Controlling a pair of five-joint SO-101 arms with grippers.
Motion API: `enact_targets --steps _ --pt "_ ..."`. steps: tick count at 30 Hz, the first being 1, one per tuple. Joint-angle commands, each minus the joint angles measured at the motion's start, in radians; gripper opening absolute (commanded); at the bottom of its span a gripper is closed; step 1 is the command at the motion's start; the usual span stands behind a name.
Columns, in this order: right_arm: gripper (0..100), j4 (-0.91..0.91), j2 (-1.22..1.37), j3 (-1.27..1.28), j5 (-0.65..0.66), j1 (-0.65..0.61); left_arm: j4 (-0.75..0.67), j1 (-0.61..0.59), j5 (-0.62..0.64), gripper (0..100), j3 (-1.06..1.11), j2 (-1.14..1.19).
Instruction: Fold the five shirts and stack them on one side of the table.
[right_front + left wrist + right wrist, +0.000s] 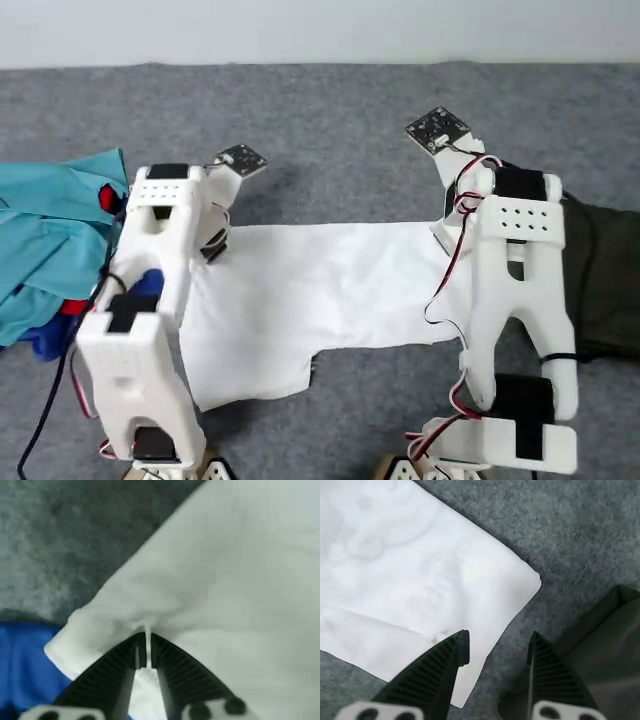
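1. Grey tabletop (pixel 330 120) carried all the shirts and both arms.
2. White shirt (pixel 320 300) lay spread flat mid-tabletop, between the two arms, with one sleeve toward the near edge.
3. Teal shirt (pixel 50 230) was bunched at the left edge, a red piece (pixel 108 197) showing on top of it beside the left arm.
4. Dark green shirt (pixel 600 280) sat at the right edge, partly under the right arm, just beside the white shirt's right-hand corner.
5. Blue shirt (pixel 40 340) lay crumpled under the teal one toward the near left corner, touching the white shirt's far left corner in the left wrist view.
6. Left end effector (pixel 145 641) was clenched, pinching a fold of white shirt near its far left corner.
7. Right end effector (pixel 498 645) was released, jaws apart and gripping nothing: one finger (pixel 451 656) over the white shirt's edge, the other over the dark green shirt.
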Motion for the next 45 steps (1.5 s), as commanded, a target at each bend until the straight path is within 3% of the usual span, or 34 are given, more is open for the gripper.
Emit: enact_targets --steps 1,9,18,25,30,35,45 --pt "19.4 -0.005 0.002 -0.009 -0.012 0.001 0.075 -0.003 0.003 2 -0.171 0.075" --pt "19.4 -0.094 0.058 -0.009 -0.014 0.002 0.215 0.023 0.048 2 -0.337 0.087" --pt "11.8 -0.229 0.248 -0.015 -0.014 -0.001 0.347 0.026 0.048 2 -0.340 -0.152" --pt "13.3 -0.397 0.390 -0.028 -0.012 0.010 0.354 0.023 0.052 2 -0.335 -0.334" --pt "13.2 -0.414 0.558 -0.207 -0.012 0.016 0.379 -0.006 0.052 2 -0.312 -0.365" --pt "13.0 -0.280 0.687 -0.431 -0.014 0.022 0.379 -0.018 0.054 2 -0.280 -0.419" --pt "13.0 0.133 0.673 -0.667 -0.015 0.004 0.379 -0.023 0.054 2 -0.182 -0.543"
